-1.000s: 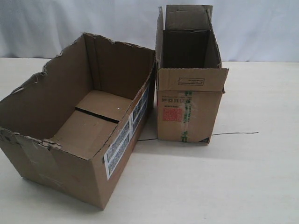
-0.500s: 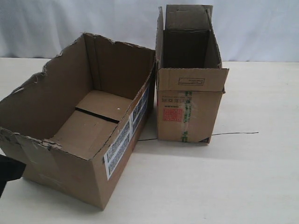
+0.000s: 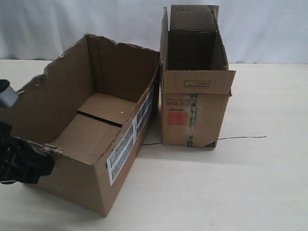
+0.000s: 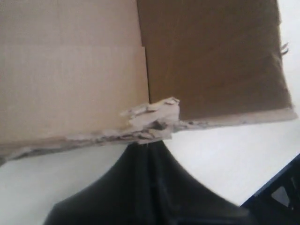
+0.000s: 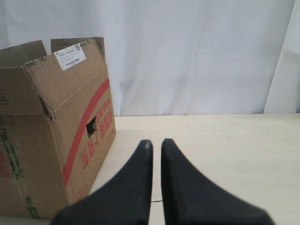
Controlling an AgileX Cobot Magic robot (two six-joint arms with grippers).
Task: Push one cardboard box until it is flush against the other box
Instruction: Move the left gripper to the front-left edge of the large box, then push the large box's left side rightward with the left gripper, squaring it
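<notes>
The wide cardboard box (image 3: 96, 125) with torn top edges and white barcode labels stands at the left, open side up. The other box (image 3: 192, 106), narrower and taller with a red label, stands to its right, with a wedge-shaped gap between them that widens toward the front. My left gripper (image 3: 47, 164) is shut, and its tips (image 4: 150, 143) are at the ragged near edge of the wide box (image 4: 70, 70). My right gripper (image 5: 157, 143) does not show in the exterior view. It hovers beside the tall box (image 5: 51, 122), its fingers nearly together with nothing between them.
A thin dark wire (image 3: 240, 137) lies on the pale table (image 3: 231, 192) and runs out from under the tall box to the right. A white curtain (image 3: 269, 29) hangs behind the table.
My left gripper has come into view from the lower left and moved down to the wide box's near edge. Neither box has moved.
</notes>
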